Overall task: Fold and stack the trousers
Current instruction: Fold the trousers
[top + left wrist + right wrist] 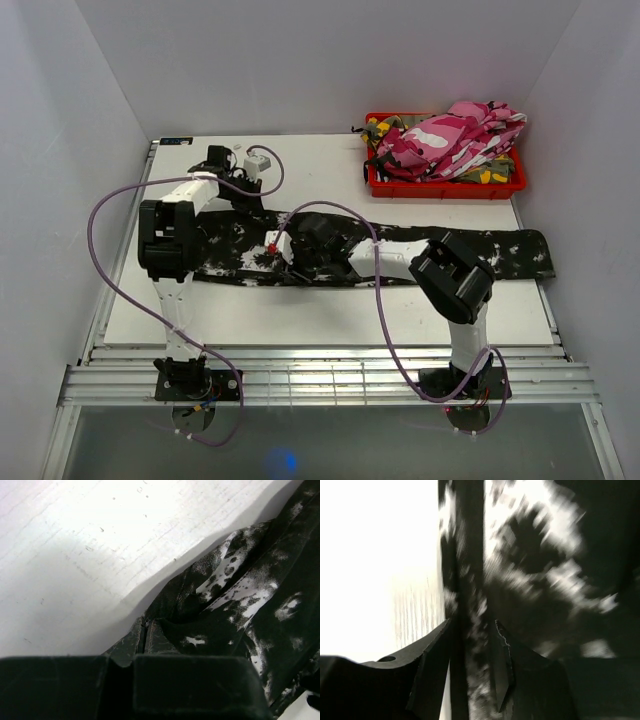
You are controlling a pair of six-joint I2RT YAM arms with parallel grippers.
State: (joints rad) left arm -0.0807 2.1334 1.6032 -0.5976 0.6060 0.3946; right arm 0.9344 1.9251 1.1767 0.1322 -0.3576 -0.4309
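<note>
my left end effector is clenched on an edge of the black trousers. my right end effector straddles a ridge of them, jaws parted, grip unclear in the blur. early going, i judge: this white-splotched pair lies long across the bench, unfolded, and the camouflage pairs sit heaped in the red bin.

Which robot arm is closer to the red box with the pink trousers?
The right arm. Its elbow sits on the near side of the red box; the left arm stands far off at the table's left side.
</note>
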